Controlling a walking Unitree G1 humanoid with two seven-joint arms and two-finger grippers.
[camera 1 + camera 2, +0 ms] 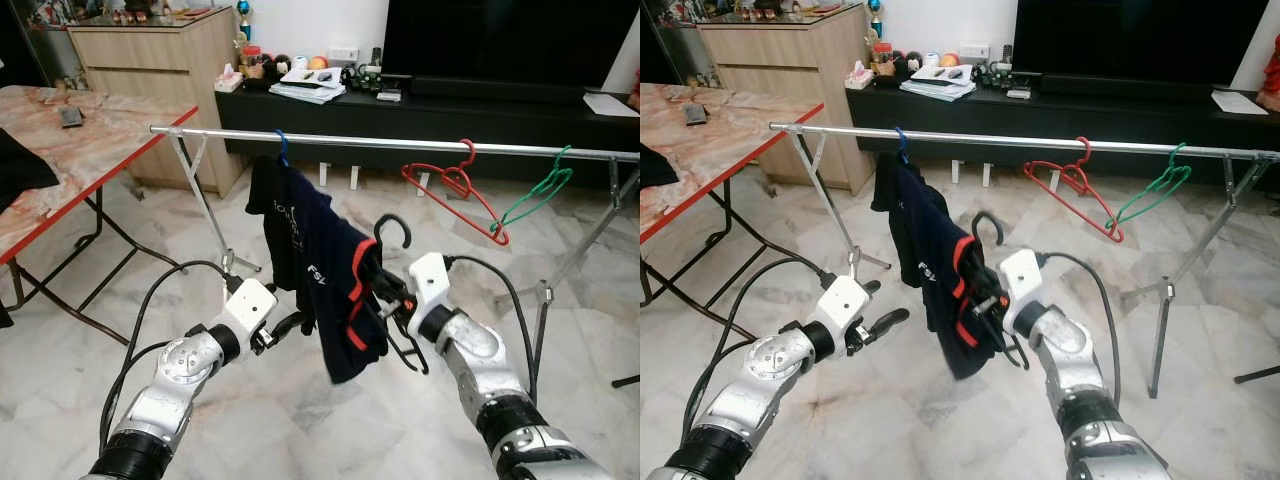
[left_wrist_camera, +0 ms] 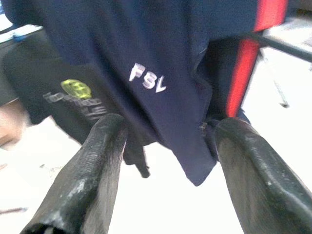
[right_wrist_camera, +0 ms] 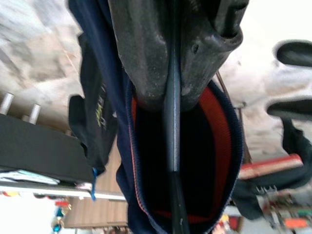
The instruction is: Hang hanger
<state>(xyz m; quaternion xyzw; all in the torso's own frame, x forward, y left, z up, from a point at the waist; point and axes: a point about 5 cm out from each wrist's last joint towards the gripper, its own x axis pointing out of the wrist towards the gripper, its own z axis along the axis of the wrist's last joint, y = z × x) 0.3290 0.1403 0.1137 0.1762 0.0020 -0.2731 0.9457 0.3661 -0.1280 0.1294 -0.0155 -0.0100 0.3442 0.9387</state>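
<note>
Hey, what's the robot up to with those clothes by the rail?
The robot's right hand is shut on a black hanger carrying a navy shirt, held below the metal rail and not yet hooked on. Its left hand is open beside the shirt's lower edge. A dark shirt on a blue hanger, plus empty red and green hangers, are already on the rail.

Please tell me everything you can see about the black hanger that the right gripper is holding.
The black hanger looks like thin plastic or coated wire, with a curved hook on top pointing up, below the silver rail and not touching it. A navy shirt with red trim hangs on it. The right gripper is shut on the hanger's neck.
</note>
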